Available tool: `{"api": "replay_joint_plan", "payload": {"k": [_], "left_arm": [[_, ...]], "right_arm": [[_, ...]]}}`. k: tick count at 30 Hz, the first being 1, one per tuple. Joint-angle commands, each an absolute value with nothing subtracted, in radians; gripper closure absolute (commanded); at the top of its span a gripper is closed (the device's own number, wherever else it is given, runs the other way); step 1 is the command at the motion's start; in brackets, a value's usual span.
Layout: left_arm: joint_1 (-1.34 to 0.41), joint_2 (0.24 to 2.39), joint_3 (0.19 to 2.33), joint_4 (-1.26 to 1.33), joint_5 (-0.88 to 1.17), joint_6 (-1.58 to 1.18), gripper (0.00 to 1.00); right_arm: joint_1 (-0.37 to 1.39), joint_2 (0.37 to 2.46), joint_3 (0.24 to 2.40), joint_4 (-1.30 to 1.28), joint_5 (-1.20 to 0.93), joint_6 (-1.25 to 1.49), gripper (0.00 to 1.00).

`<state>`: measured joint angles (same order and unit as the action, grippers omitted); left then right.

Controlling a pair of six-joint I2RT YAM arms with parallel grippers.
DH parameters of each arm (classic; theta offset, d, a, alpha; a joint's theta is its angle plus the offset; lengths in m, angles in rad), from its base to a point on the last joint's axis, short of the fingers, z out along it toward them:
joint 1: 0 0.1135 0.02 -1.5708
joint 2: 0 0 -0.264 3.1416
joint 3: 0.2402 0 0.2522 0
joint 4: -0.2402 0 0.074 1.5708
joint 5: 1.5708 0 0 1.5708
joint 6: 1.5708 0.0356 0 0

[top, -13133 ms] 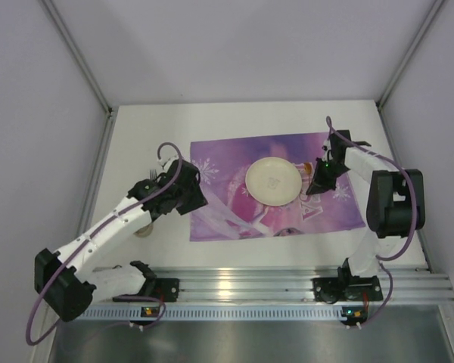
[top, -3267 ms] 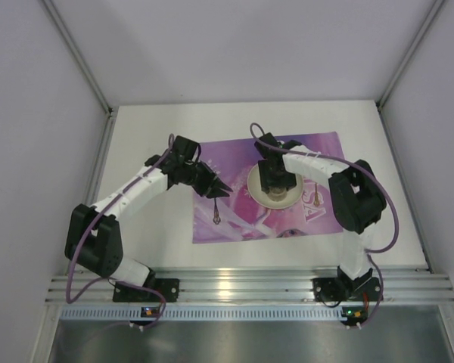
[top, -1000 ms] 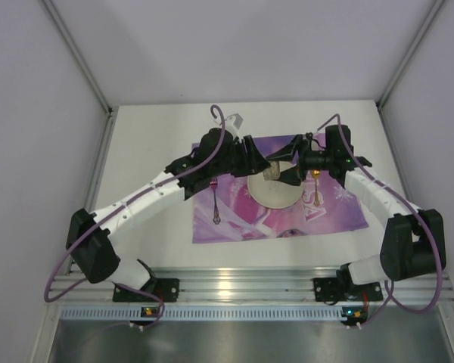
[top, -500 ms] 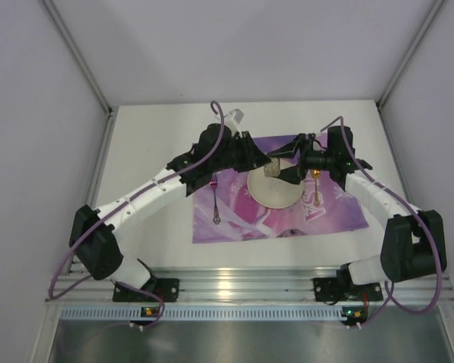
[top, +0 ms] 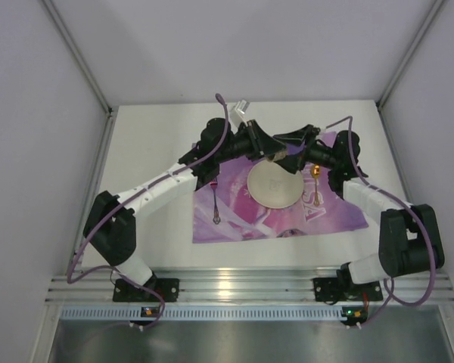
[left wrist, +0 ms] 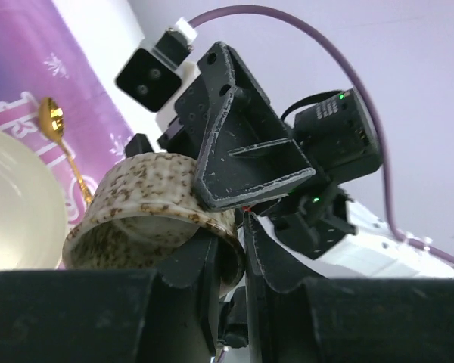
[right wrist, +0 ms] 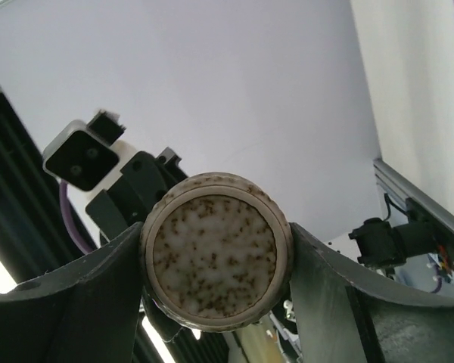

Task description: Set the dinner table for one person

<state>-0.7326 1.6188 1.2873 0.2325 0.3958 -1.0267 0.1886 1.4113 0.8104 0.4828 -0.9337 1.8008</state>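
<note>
Both grippers (left wrist: 231, 266) (right wrist: 214, 261) on one speckled cup (left wrist: 140, 200)

The left arm (top: 155, 185) stretches from its base at the lower left of the overhead view up and across to the upper middle, its forearm nearly straight. The right arm (top: 367, 198) folds at a bulky joint at the lower right and reaches up and leftward. The two wrists meet tip to tip in the upper middle of that view. The left gripper (top: 271, 153) points right, its fingers (left wrist: 185, 265) pinched on the rim wall of a speckled cup (top: 277, 158). The right gripper (top: 284, 155) points left, its fingers (right wrist: 102, 295) clamped against the cup, one on each flank of its base.
</note>
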Motion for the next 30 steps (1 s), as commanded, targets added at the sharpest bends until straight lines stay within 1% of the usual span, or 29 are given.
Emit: {"api": "replay_joint_plan", "payload": {"k": [1,2,3,4,7,9,10,11,12,14,15,16,17,19,20,23,25,26,28,29,30], "left_arm": [[-0.793,1.657,1.293,0.482,0.617,-1.133,1.0],[-0.792,1.669,1.301,0.482,0.623,-1.135,1.0],[-0.793,1.67,1.311,0.48,0.627,-1.135,1.0],[-0.793,1.674,1.318,0.476,0.627,-1.128,1.0],[-0.788,1.672,1.344,0.404,0.6,-1.086,1.0],[-0.788,1.674,1.382,0.296,0.58,-1.033,1.0],[-0.785,1.677,1.402,0.24,0.571,-1.007,1.0],[-0.785,1.68,1.428,0.177,0.533,-0.976,1.0],[-0.785,1.69,1.483,0.043,0.508,-0.912,1.0],[-0.782,1.706,1.543,-0.084,0.45,-0.85,1.0],[-0.782,1.712,1.596,-0.192,0.433,-0.822,1.0],[-0.781,1.729,1.623,-0.236,0.416,-0.774,1.0],[-0.779,1.735,1.646,-0.283,0.391,-0.753,1.0],[-0.776,1.759,1.699,-0.378,0.368,-0.703,1.0],[-0.775,1.766,1.712,-0.403,0.364,-0.692,1.0],[-0.775,1.787,1.736,-0.459,0.339,-0.66,1.0],[-0.775,1.798,1.756,-0.498,0.318,-0.635,1.0],[-0.775,1.81,1.769,-0.521,0.305,-0.623,1.0],[-0.775,1.83,1.819,-0.561,0.263,-0.578,1.0],[-0.773,1.857,1.869,-0.613,0.253,-0.562,1.0],[-0.775,1.877,1.899,-0.641,0.239,-0.527,1.0]], "right_arm": [[0.23,1.471,0.789,0.979,-0.922,2.058,0.8],[0.23,1.483,0.782,1.046,-0.902,2.135,0.73],[0.23,1.497,0.775,1.105,-0.893,2.167,0.64],[0.23,1.517,0.772,1.193,-0.884,2.193,0.62],[0.229,1.516,0.773,1.21,-0.882,2.214,0.62],[0.229,1.511,0.769,1.209,-0.884,2.209,0.62],[0.229,1.511,0.765,1.209,-0.885,2.207,0.6],[0.227,1.509,0.765,1.209,-0.893,2.2,0.57],[0.224,1.508,0.765,1.204,-0.9,2.194,0.43],[0.206,1.508,0.767,1.187,-0.931,2.16,0.27],[0.196,1.506,0.767,1.149,-0.942,2.142,0.13],[0.174,1.493,0.767,1.125,-0.949,2.123,0.05],[0.163,1.488,0.769,1.091,-0.972,2.07,0.0],[0.123,1.461,0.788,0.942,-0.998,1.993,0.0],[0.111,1.457,0.799,0.902,-1.017,1.933,0.0],[0.1,1.456,0.822,0.833,-1.028,1.884,0.0],[0.081,1.454,0.847,0.732,-1.037,1.836,0.0],[0.072,1.451,0.876,0.685,-1.048,1.765,0.0],[0.046,1.442,0.946,0.322,-1.052,1.596,0.0],[0.035,1.445,1.082,0.116,-0.999,1.305,0.0],[0.022,1.453,1.159,-0.315,-0.945,1.151,0.0]]}}
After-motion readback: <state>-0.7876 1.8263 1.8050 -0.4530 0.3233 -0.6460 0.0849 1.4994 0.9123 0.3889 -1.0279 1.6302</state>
